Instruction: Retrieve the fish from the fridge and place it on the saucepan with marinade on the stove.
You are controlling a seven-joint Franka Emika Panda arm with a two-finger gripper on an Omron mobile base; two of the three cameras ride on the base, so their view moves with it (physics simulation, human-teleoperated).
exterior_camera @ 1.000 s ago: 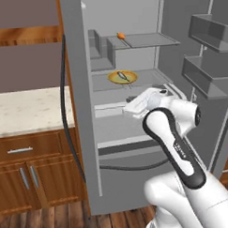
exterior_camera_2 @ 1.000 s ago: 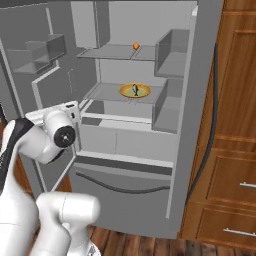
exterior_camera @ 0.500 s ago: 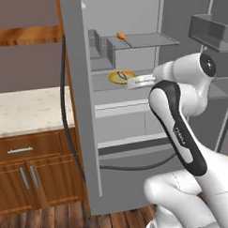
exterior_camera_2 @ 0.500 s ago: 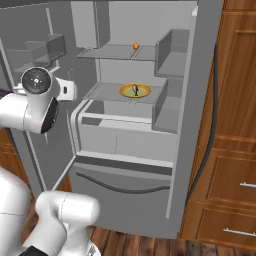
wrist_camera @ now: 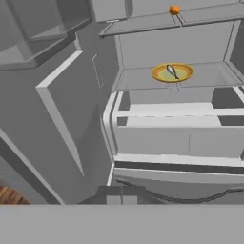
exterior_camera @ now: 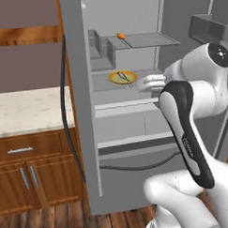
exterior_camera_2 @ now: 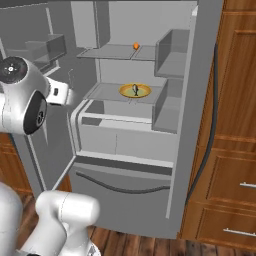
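**K:** Hand (exterior_camera: 142, 83) is closed, nothing in it, at the front of the open fridge (exterior_camera: 80, 112) level with the middle shelf.

**M:** Left to right in the left base view?

**K:** Marble desk (exterior_camera: 26, 108) over wooden cabinets, then the fridge's door edge with its dark handle, then the interior. Orange item (exterior_camera: 121, 35) on the top shelf. Fish (exterior_camera: 123, 76) on the yellow plate (exterior_camera: 115, 79) on the middle shelf. Hand sits just right of the plate and nearer the base.

**M:** So which way does the reach go?

**K:** Hand view puts the fish (wrist_camera: 171, 71) up and right of centre, deeper in on the shelf. Judgement: go forward and slightly up.

**M:** Fish axis?

**K:** Slim body, lying diagonally across the plate in the hand view. Fingers likely need to straddle it across the short side, and open first.

**M:** Risk?

**K:** Small target on a shallow plate; could nudge the plate instead.
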